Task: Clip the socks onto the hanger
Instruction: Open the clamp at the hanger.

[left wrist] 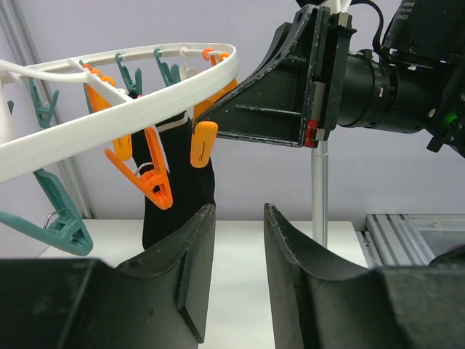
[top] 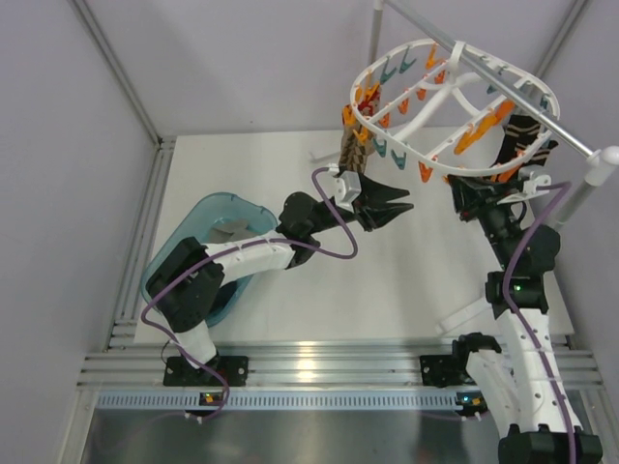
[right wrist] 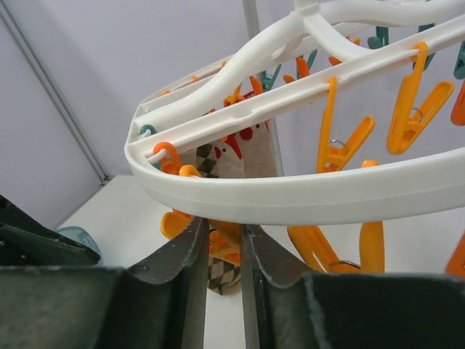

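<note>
The white oval hanger (top: 455, 97) hangs from a rod at the back right, with orange and teal pegs. A brown-and-beige patterned sock (top: 356, 150) is clipped at its left side, and a black sock with pale stripes (top: 522, 145) at its right. My left gripper (top: 398, 211) is open and empty, level with the ring's near-left side. In the left wrist view its fingers (left wrist: 196, 247) stand apart, facing the black sock (left wrist: 174, 196). My right gripper (top: 456, 184) is under the near rim. In the right wrist view it (right wrist: 224, 225) is closing at an orange peg (right wrist: 225, 243) just below the rim (right wrist: 290, 196).
A translucent teal tub (top: 208, 251) stands at the left beside my left arm, with something grey in it. The metal rod (top: 503, 92) and its stand (top: 607, 159) run along the right. Walls close in the back and both sides.
</note>
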Controlling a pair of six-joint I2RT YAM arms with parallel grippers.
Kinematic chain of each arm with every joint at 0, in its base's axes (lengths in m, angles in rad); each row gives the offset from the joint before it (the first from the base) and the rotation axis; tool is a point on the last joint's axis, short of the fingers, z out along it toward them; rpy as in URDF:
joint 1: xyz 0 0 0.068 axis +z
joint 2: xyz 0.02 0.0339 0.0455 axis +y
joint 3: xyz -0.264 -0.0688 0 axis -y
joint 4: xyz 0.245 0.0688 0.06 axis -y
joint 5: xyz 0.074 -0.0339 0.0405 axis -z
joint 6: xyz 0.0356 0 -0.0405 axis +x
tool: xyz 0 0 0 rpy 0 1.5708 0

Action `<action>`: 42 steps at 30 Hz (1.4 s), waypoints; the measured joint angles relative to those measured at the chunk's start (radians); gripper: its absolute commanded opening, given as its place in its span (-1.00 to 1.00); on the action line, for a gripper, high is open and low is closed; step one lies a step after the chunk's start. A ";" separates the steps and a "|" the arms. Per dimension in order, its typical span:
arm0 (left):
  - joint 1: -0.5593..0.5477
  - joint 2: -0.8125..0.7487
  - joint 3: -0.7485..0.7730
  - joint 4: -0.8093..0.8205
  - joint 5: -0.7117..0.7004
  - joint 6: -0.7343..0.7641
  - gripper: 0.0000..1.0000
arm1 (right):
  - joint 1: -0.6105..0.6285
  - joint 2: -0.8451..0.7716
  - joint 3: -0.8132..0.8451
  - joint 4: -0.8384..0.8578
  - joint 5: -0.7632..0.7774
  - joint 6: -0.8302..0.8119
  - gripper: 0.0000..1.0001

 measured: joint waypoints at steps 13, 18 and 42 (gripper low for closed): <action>-0.039 0.004 0.035 -0.028 -0.026 0.098 -0.09 | 0.004 -0.008 0.082 -0.068 -0.052 0.145 -1.00; -0.055 0.004 0.055 -0.053 -0.061 0.142 -0.06 | 0.004 -0.008 0.094 -0.086 -0.080 0.191 -1.00; -0.117 0.057 0.193 -0.268 -0.203 0.282 -0.04 | 0.004 -0.016 0.093 -0.111 -0.124 0.302 -1.00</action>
